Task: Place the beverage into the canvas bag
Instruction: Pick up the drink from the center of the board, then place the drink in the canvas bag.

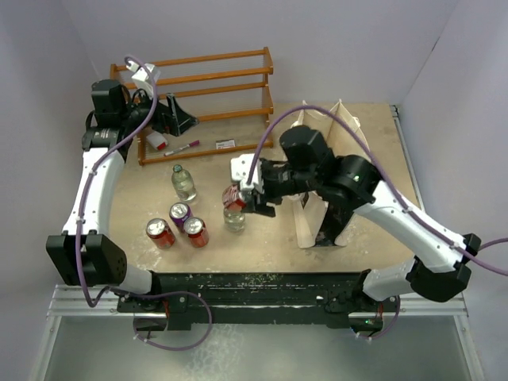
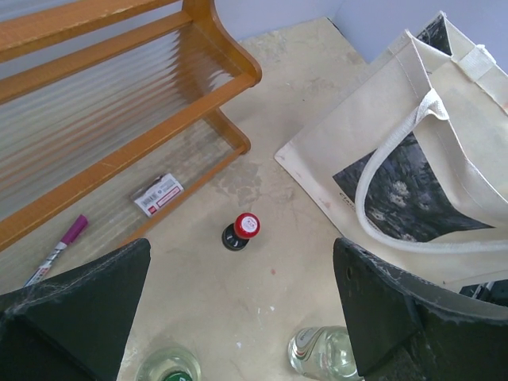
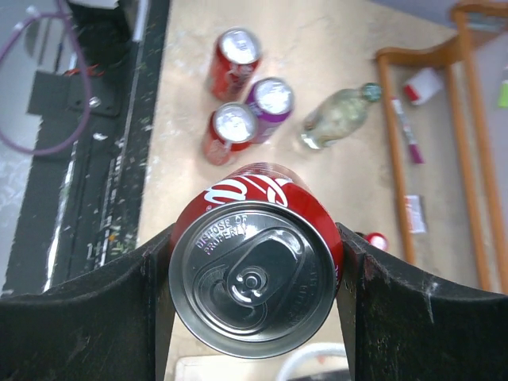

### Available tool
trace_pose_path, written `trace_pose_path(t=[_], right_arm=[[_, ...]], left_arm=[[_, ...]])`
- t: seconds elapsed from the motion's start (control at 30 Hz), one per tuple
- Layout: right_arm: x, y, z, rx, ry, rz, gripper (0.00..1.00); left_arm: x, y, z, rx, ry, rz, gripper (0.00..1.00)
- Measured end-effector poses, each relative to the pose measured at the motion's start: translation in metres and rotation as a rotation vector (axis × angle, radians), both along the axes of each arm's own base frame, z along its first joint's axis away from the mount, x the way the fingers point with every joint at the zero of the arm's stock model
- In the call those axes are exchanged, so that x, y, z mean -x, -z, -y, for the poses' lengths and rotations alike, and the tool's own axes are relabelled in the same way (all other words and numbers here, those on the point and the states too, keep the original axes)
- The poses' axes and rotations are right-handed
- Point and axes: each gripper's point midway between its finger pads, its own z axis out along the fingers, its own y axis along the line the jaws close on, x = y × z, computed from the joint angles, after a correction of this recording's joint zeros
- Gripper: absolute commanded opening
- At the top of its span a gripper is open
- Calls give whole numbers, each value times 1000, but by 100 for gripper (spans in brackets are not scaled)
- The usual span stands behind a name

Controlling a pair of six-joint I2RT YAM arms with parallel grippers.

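Starting at the bottom of the overhead view, you have three spare cans [image 1: 181, 215] clustered on the surface [image 1: 270, 246] left of centre, two red and one purple. A clear bottle [image 1: 183, 182] stands just beyond them. They sit clear of the action, probably waiting their turn.

At mid-frame your right pincer [image 3: 254, 238] is clamped on the red can [image 3: 252, 282], one finger on each side of its round wall. It holds the can over a second clear bottle [image 1: 235, 221]; whether the two touch you cannot tell. A side grip likely leaves lid and base free, so the can can go down into the bag base first.

In the right wrist view the lid and pull tab face the lens. The red body runs away toward the surface and leans to the top of the frame. So you can take its long axis as near upright, lid up, slightly tilted.

Just right of the can stands the canvas bag [image 1: 309, 224], mouth upward and partly hidden under the right arm. The can is outside it, to its left.

Farthest away, at upper left, your left pincer [image 2: 242, 266] hangs by the wooden rack [image 1: 206, 83]. Its fingers are wide apart with nothing between them, seemingly parked out of the way.
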Motion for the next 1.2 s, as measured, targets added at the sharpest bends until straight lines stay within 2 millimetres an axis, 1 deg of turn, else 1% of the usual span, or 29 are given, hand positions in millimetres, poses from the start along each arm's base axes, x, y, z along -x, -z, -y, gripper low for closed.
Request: trace_pose_path(t=[0.1, 0.2, 0.23, 0.3, 0.33, 0.4, 0.43, 0.5, 0.53, 0.63, 0.73, 0.8, 0.83, 0.9, 1.07, 1.2], right_arm=[[-16, -30, 10, -48, 74, 32, 42], [-40, -56, 28, -98, 183, 45, 42], [-49, -62, 34, -109, 225, 48, 42], [-72, -74, 53, -138, 328, 47, 41], [-82, -77, 62, -145, 376, 46, 41], [-105, -81, 86, -163, 487, 37, 41], [-113, -82, 95, -166, 531, 33, 41], [-132, -80, 118, -167, 634, 28, 40], [-143, -79, 133, -170, 695, 25, 40], [-162, -72, 171, -170, 835, 15, 40], [-172, -61, 210, -170, 962, -5, 40], [-174, -54, 232, -166, 1026, -11, 40], [-173, -50, 239, -162, 1047, -14, 40], [-170, -44, 249, -159, 1074, -17, 41], [-165, -27, 253, -142, 1071, -33, 41], [-165, -9, 255, -108, 1070, -56, 41]], left_arm=[[-4, 2, 4, 12, 23, -12, 98], [-7, 4, 11, 17, 47, -16, 98], [-7, 4, 16, 17, 57, -16, 98], [-4, 6, 30, 15, 93, -19, 98], [-3, 7, 36, 14, 107, -21, 98], [6, 7, 59, 12, 165, -21, 98], [10, 8, 69, 12, 193, -20, 98], [19, 8, 91, 15, 253, -23, 98], [24, 8, 103, 20, 285, -27, 97], [35, 10, 131, 41, 359, -49, 96], [45, 17, 158, 63, 420, -90, 95], [51, 23, 177, 74, 459, -125, 94], [55, 25, 188, 79, 482, -143, 94], [61, 30, 207, 87, 520, -175, 93], [73, 43, 255, 103, 604, -259, 91], [80, 52, 281, 112, 642, -318, 82]])
